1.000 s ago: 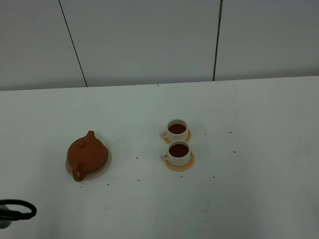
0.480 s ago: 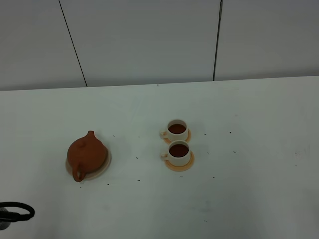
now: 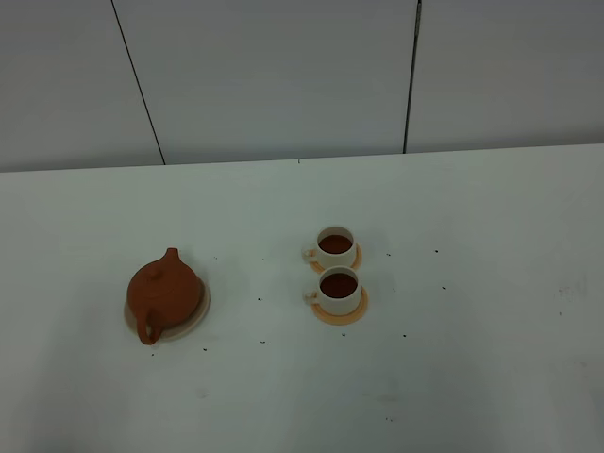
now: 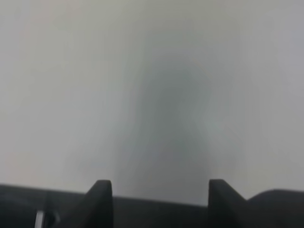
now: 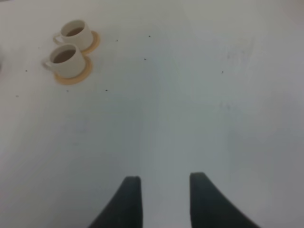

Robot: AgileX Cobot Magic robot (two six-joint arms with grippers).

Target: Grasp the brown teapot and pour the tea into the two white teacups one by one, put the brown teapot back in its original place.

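Note:
The brown teapot [image 3: 165,294] sits on the beige plate [image 3: 202,306] at the left of the table, handle toward the front. The two white teacups [image 3: 335,246] [image 3: 339,289] stand on orange coasters at the middle, both holding dark tea. They also show far off in the right wrist view [image 5: 75,32] [image 5: 65,59]. Neither gripper shows in the exterior high view. My left gripper [image 4: 159,190] is open and empty over blurred bare table. My right gripper [image 5: 164,185] is open and empty, well apart from the cups.
The white table [image 3: 472,236] meets a grey panelled wall [image 3: 283,75] at the back. Small dark specks dot the table around the cups and the teapot.
The black loop of the left arm at the lower left corner of the exterior high view has slid down out of the picture. The teapot and cups have not moved.

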